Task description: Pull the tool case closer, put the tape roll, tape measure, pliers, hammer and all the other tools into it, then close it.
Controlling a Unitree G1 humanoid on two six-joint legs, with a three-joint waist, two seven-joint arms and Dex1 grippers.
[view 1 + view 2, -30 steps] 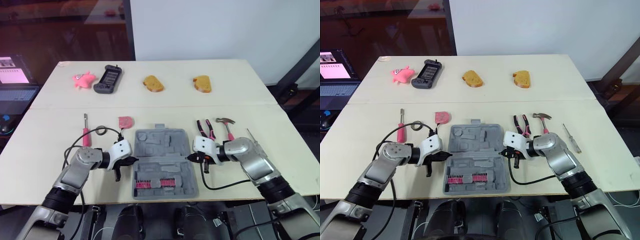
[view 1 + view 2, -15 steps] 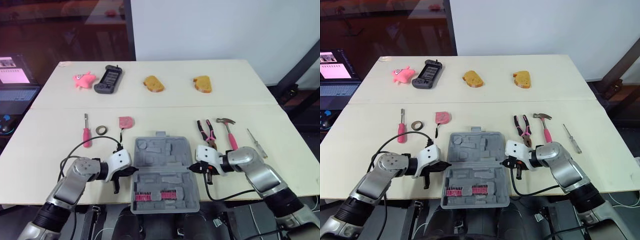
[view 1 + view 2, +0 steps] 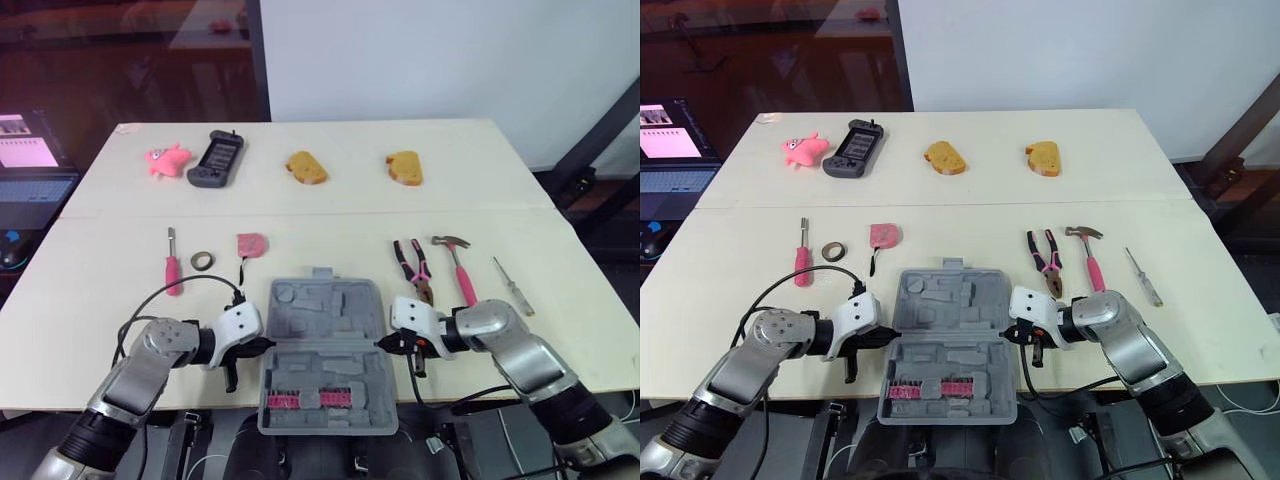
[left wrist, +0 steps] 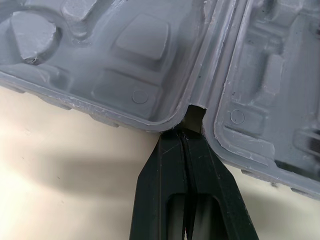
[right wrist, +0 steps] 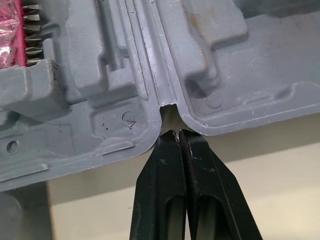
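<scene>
Tool case [image 3: 327, 335] | laid open at near edge of desk [image 3: 80, 330] | judged stiff, light plastic | hinge notches best hooked | left end effector [image 3: 266, 343] and right end effector [image 3: 381, 343] pressed together there

table [image 3: 330, 205] | tool case [image 3: 325, 310] | pliers [image 3: 413, 267] | hammer [image 3: 458, 268] | tape roll [image 3: 202, 260] | tape measure [image 3: 251, 244]

Arm and gripper finish
Left gripper [image 3: 264, 343] and right gripper [image 3: 384, 342]: two black tapered fingers [image 4: 165, 190] each. Behind the jaws: white wrist housing [image 3: 241, 321], silver-grey arm links [image 3: 160, 346], looped black cable [image 3: 198, 278].
</scene>
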